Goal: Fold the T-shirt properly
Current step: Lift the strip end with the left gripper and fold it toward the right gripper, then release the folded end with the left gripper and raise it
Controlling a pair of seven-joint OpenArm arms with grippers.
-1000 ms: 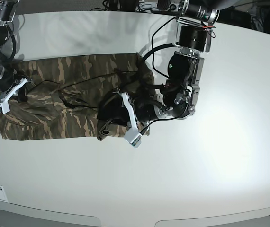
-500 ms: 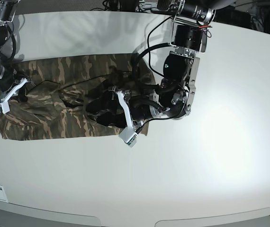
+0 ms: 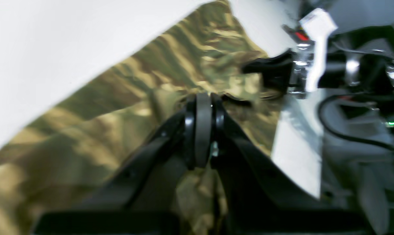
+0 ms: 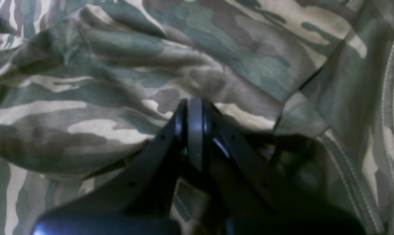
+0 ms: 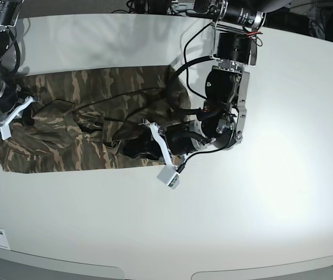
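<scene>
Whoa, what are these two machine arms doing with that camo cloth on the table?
They are folding a T-shirt, which lies spread in a rumpled strip across the white table. The left gripper sits over the shirt's near end with its jaws shut, though whether it pinches cloth is hard to tell in the blurred wrist view. The right gripper, at the far end, is also shut, with its tips raised well above the table. The shirt is partly doubled over, with loose wrinkles, so the fold looks unfinished.
</scene>
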